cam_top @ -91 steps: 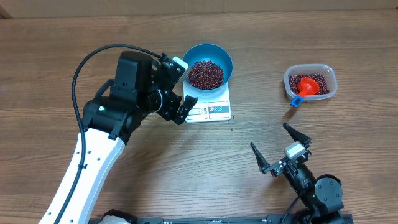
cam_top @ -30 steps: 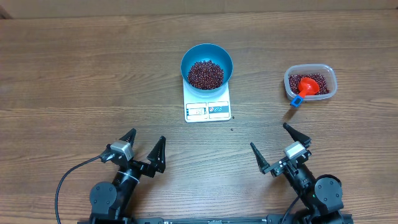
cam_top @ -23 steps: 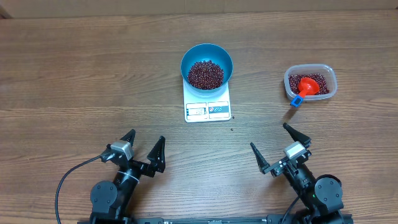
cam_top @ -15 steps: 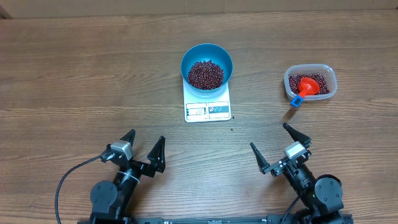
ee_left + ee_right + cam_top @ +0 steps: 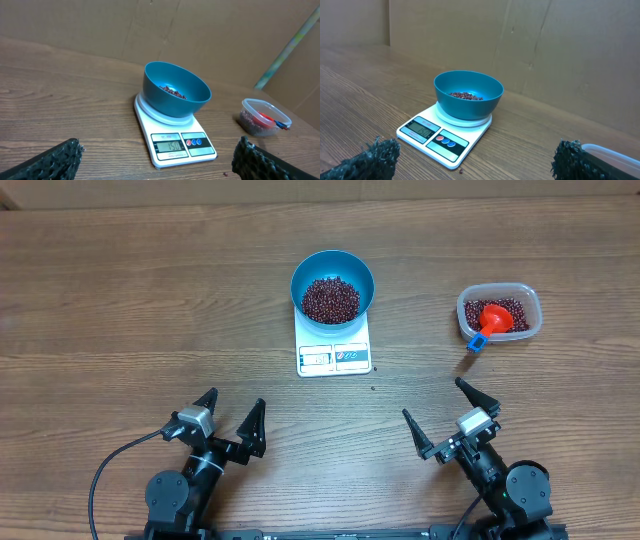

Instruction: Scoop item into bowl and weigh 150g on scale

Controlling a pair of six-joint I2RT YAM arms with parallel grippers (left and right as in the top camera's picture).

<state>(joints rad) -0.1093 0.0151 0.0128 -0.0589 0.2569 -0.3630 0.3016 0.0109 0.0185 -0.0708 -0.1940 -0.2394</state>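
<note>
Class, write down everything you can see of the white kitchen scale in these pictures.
The scale is a flat white rectangle, plastic by its look, lying level on the wooden table. Its near edge holds a display reading 150 and a panel with one red and two blue buttons. The blue bowl of beans stands on its round platform. Nothing else touches it.

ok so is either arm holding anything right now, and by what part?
Nothing is held. The left gripper and right gripper are both open and empty, well apart from the bowl on the scale.
</note>
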